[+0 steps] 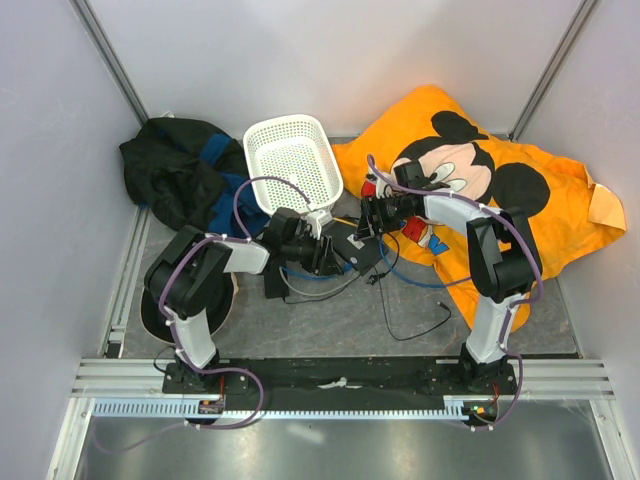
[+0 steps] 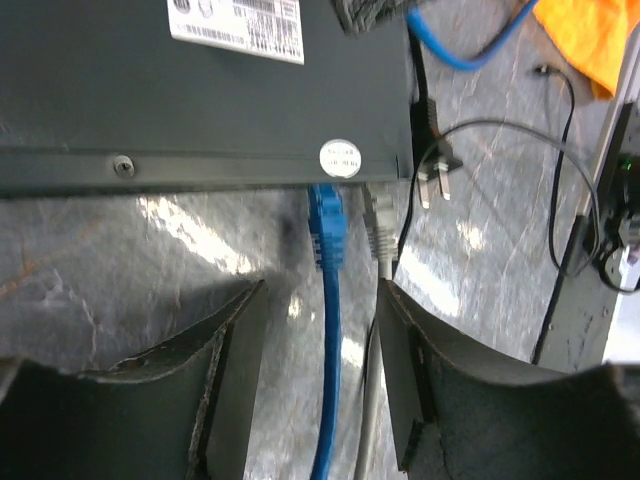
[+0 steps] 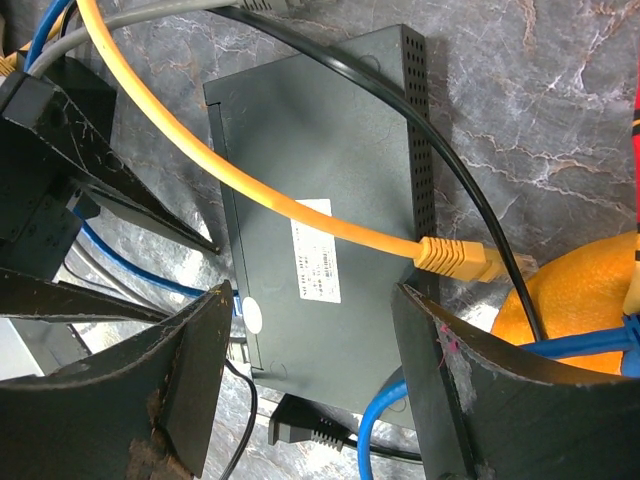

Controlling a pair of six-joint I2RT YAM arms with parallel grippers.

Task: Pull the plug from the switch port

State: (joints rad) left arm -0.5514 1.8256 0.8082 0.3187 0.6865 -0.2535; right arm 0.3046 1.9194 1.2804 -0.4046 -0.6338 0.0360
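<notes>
The flat black switch [image 1: 362, 250] lies mid-table; its white label [image 2: 236, 24] shows in the left wrist view. A blue plug [image 2: 325, 218] sits in a port in the switch's near edge, with a grey plug [image 2: 378, 222] beside it. My left gripper [image 2: 322, 292] is open, facing that edge a little short of the plugs; the blue cable runs between its fingers [image 2: 232, 372] and the grey one along the right finger. My right gripper [image 3: 312, 295] is open above the switch [image 3: 330, 170]. A loose yellow plug [image 3: 455, 257] lies at the switch's far edge.
A white basket [image 1: 290, 160] stands behind the switch. An orange Mickey Mouse cloth [image 1: 500, 190] covers the right side and a dark garment [image 1: 180, 170] lies at the back left. A black cable with a three-pin plug [image 2: 435, 175] and other cables trail around the switch.
</notes>
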